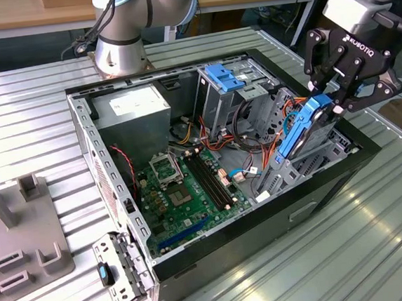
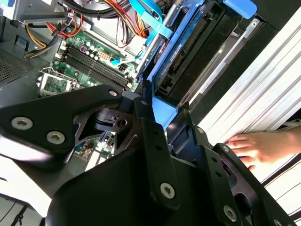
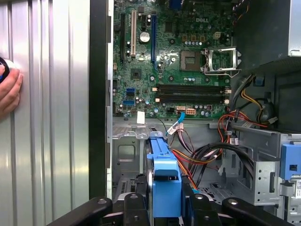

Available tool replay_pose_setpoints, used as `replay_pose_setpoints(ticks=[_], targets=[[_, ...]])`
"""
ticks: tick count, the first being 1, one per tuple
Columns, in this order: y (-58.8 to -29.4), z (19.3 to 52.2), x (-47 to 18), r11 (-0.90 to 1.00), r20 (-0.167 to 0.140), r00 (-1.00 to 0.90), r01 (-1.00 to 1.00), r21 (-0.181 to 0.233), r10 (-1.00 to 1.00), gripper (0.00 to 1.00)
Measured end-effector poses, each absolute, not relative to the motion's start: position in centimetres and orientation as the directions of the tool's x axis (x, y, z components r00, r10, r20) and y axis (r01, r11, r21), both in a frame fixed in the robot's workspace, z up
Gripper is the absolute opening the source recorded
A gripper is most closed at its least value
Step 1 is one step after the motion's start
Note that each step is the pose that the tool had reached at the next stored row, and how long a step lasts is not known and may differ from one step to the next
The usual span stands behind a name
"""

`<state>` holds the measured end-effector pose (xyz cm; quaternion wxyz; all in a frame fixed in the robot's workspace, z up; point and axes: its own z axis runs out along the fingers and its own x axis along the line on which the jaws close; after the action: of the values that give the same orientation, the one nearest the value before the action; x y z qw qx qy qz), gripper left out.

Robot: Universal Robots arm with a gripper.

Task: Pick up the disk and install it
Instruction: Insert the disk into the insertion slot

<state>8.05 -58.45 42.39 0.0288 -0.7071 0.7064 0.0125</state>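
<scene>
1. gripping the disk [image 1: 299, 131] by its upper end, the gripper [image 1: 329, 100] hangs over the exterior view's right side of the case [image 1: 87, 132], fingers clamped on the blue rails.
2. the disk is tilted: its lower end sits down in the bay [image 1: 282, 178] at that side of the case, while much of its length stands above the case rim.
3. in both wrist views the disk [image 2: 188, 52] [image 3: 165, 179] runs out from between the black fingers toward the case floor.
4. the case lies open on a ribbed metal table [image 1: 22, 117], with the green motherboard [image 1: 184, 201] on its floor, toward the exterior view's left of the disk.
5. a grey cage [image 1: 215, 110] with a blue latch [image 1: 223, 77] stands farther back, apart from the disk.
6. orange and red cables [image 1: 252, 135] run between the cage and the bay.
7. a person's hand [image 2: 263, 146] [image 3: 8, 92] rests on the table just outside the case wall.
8. a grey fixture [image 1: 18, 237] sits at the exterior view's near left, well apart from the case.
9. the arm's base [image 1: 119, 55] stands at the far side of the case.
</scene>
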Motion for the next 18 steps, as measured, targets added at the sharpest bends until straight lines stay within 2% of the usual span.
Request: replay_pose_setpoints(ticks=[8,18], targets=[[-58.4,42.3,8.1,-0.003,-0.058,0.005,-1.0,-0.027,-0.998,0.36],[-58.4,40.0,8.1,-0.003,-0.058,0.005,-1.0,-0.027,-0.998,0.36]])
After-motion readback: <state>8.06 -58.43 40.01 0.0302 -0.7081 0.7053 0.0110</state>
